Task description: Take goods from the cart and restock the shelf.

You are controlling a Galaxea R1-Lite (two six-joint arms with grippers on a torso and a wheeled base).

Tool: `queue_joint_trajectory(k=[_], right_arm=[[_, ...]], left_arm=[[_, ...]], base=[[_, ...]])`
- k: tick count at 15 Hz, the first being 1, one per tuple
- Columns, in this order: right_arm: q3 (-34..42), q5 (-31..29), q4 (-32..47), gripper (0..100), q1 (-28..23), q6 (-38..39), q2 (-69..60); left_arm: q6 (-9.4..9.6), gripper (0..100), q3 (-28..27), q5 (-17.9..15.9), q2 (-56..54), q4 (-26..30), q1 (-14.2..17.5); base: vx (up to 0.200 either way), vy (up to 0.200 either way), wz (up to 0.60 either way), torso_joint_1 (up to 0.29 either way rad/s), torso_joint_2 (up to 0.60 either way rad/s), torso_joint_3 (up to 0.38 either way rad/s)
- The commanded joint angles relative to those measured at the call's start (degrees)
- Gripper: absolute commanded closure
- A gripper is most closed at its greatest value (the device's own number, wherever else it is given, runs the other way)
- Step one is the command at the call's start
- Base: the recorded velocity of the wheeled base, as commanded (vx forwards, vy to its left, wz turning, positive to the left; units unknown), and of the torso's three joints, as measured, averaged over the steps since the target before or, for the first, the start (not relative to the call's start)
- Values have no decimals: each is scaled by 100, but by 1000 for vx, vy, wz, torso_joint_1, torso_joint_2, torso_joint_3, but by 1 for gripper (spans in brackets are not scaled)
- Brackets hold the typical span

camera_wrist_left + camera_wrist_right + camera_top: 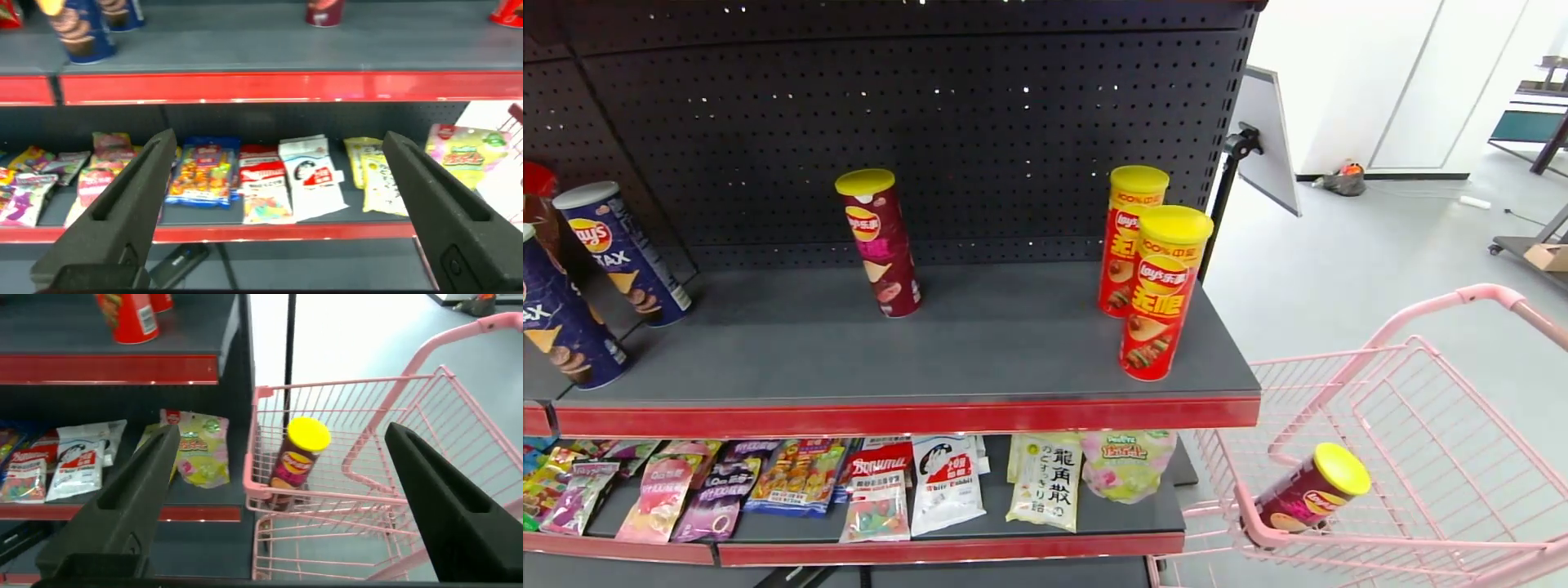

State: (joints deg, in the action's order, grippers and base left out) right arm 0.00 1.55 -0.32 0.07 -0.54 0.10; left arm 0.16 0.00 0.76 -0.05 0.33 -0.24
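A maroon chip can with a yellow lid (1308,488) (296,462) leans in the front corner of the pink cart (1421,425) (425,441). On the upper shelf (907,359) stand another maroon can (880,242), two red cans (1164,290) (1128,238) at the right end, and blue cans (621,249) at the left. My right gripper (278,518) is open, back from the cart, with the can seen between its fingers. My left gripper (278,216) is open in front of the lower shelf, holding nothing.
Snack bags (947,482) (302,175) lie in a row on the lower shelf. The shelf's red front edges (907,414) jut toward me. A black post (290,339) and a board on a stand (1262,135) are beside the shelf's right end. Open floor lies beyond the cart.
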Motion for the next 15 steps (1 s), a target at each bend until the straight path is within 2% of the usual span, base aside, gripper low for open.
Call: queue_joint_trajectory(k=[1,4,9,15], right_arm=[[0,3,-3,0,1,1,-1],[0,3,-3,0,1,1,-1],[0,3,-3,0,1,10,-1],[0,3,-3,0,1,27,-1]], left_arm=[[2,0,0,4,5,2,-2],[2,0,0,4,5,2,-2],[-7,0,0,4,5,2,-2],[-7,0,0,4,5,2,-2]], base=[[0,-200,0,-7,2,2],[0,-200,0,5,-2,4],[0,0,0,0,0,0],[0,0,0,-132,317,179]])
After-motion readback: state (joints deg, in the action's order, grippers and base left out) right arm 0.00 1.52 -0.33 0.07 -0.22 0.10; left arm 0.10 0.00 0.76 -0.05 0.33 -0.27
